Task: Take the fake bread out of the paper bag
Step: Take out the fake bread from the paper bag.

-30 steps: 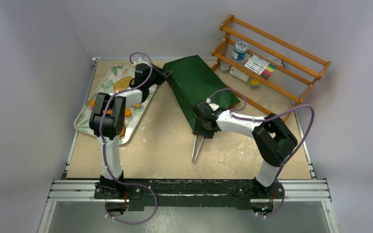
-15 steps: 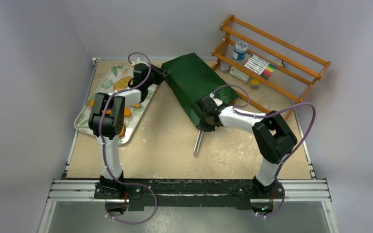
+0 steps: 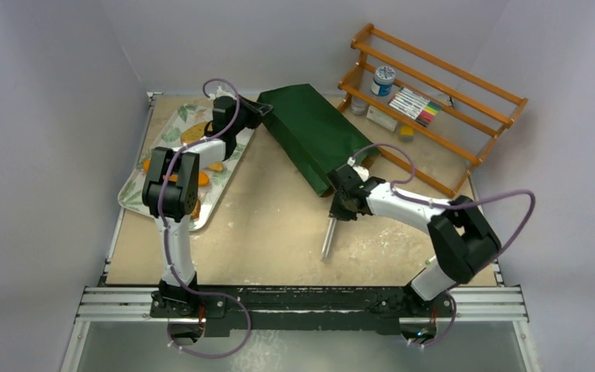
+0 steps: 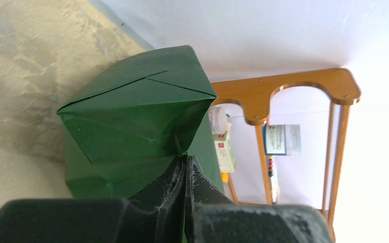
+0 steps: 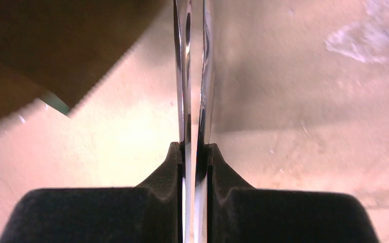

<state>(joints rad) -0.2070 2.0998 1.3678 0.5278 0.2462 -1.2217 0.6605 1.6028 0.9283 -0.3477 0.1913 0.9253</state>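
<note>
Tall dark green paper bag [image 3: 310,139] lies on its side on the beige tabletop [image 3: 263,232], running from 12 o'clock toward centre. Its closed folded end is at the far side and its mouth faces about 5 o'clock.

The left tool [image 3: 262,111] is at the closed end. In the wrist view the left tool [image 4: 185,163] is clenched on a green paper fold of the bag [image 4: 137,116].

The right tool [image 3: 339,211] sits just beside the mouth, on the 5 o'clock side. It grips shiny metal tongs [image 3: 328,239] whose handle end points to 6 o'clock, outside the bag. In the right wrist view the right tool [image 5: 195,149] is clamped on the tongs [image 5: 192,76], whose arms are nearly together, and the brown kraft inside of the bag [image 5: 55,45] shows at upper left. Cannot tell what the bag contains.

Leaf-print rectangular tray [image 3: 135,190] at 10 o'clock carries tan and orange fake bread pieces [image 3: 194,133]. Orange wooden rack [image 3: 434,85] at 2 o'clock.
</note>
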